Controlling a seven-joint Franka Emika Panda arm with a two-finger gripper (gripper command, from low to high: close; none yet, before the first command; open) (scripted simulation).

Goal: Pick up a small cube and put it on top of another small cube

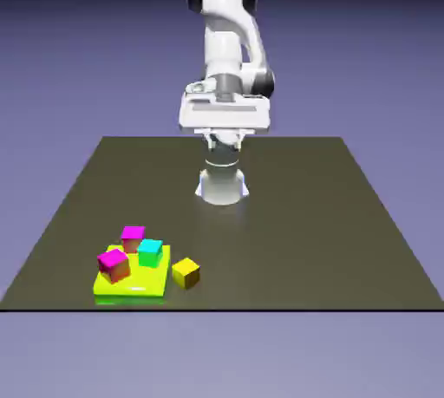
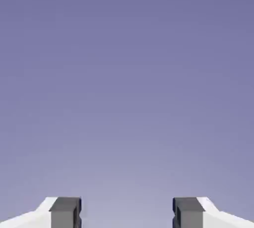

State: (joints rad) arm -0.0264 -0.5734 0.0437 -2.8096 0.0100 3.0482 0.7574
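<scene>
Yellow cube [image 1: 186, 273] sits turned cornerwise, with no long axis.

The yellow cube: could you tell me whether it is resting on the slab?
No, the yellow cube sits on the table beside the slab.

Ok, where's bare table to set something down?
Right of the small yellow cube, out to the table's edge, and behind it toward the robot's base. Crowded: the flat lime-yellow slab, bearing three cubes.

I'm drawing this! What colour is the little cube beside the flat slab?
Yellow; the cube shows best in the exterior view.
</scene>
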